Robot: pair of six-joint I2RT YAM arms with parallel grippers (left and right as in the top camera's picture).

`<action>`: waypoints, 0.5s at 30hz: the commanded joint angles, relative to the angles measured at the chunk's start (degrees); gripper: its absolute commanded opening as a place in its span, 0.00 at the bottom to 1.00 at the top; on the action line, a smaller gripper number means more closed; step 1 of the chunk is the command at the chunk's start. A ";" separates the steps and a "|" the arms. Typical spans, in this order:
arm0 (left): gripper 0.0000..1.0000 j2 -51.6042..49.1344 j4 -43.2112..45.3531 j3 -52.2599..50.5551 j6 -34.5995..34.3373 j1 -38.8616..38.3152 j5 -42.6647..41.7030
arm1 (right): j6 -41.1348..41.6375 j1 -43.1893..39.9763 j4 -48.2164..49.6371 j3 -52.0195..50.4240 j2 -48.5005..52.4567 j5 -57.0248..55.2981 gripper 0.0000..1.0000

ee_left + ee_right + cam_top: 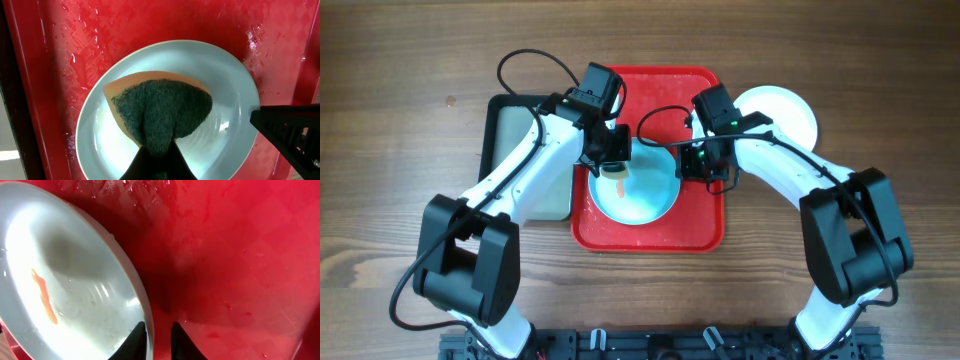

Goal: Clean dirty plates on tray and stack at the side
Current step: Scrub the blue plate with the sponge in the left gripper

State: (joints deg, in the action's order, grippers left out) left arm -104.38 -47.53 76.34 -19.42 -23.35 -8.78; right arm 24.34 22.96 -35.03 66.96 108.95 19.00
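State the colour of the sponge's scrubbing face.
Dark green; the sponge body is orange. Left wrist view shows it best.

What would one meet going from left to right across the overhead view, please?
dark grey tray → red tray, with the light blue plate on it → white plate

Sponge [160, 107] pinched in left end effector [159, 148], on blue plate [225, 80], red tray [125, 25] beneath.

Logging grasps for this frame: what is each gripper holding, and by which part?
The left gripper pinches the sponge by one edge; the right gripper is still closing on the light blue plate at its rim.
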 commanded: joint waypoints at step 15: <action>0.04 -0.55 0.22 -0.72 -0.52 -0.68 0.79 | 2.71 0.35 1.38 -1.09 1.38 1.38 0.04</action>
State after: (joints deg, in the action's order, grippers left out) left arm -104.38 -47.55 76.34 -19.42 -23.38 -8.75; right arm 25.56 22.96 -34.02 66.46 108.99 19.27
